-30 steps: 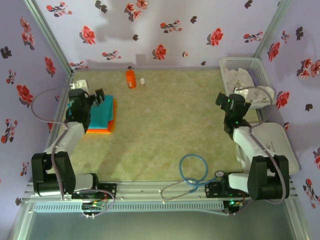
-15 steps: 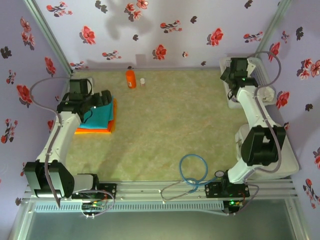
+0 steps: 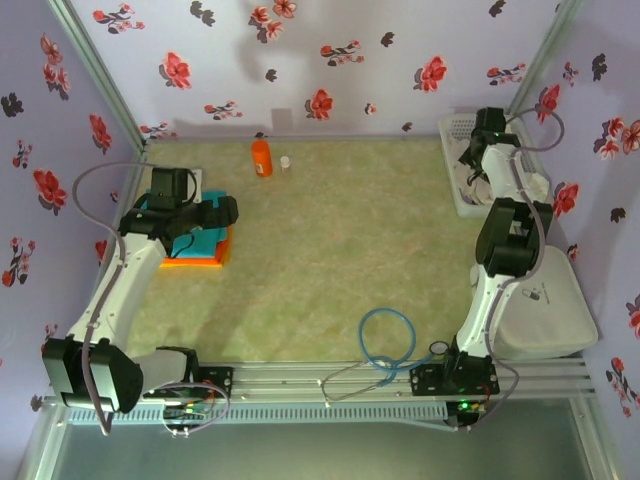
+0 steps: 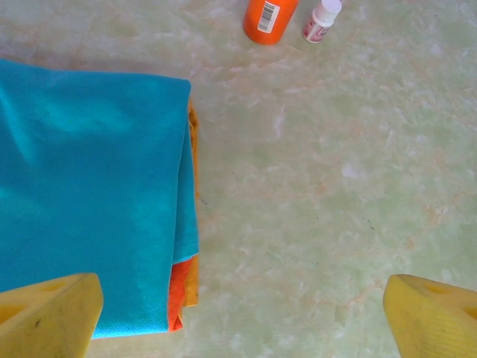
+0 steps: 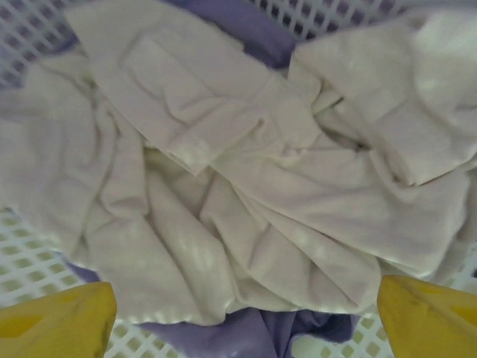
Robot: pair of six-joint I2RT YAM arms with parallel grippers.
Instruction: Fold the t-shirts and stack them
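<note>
One crumpled white t-shirt (image 5: pixel 246 201) lies in the lattice basket (image 5: pixel 22 257)

Top cam sits above + behind the arm bases, so we look down on the whole table (image 3: pixel 330 250) from its near edge. L wrist cam faces down at the far left edge, fairly close: teal tee (image 4: pixel 89 186), orange tee (image 4: pixel 179 294), orange bottle (image 4: pixel 270 19), and we get all of these in the top view too. R wrist cam is v close, looking straight into the basket (image 5: pixel 22 250) at the far right corner, onto the white tee (image 5: pixel 223 186). Top view shares that basket.
</note>
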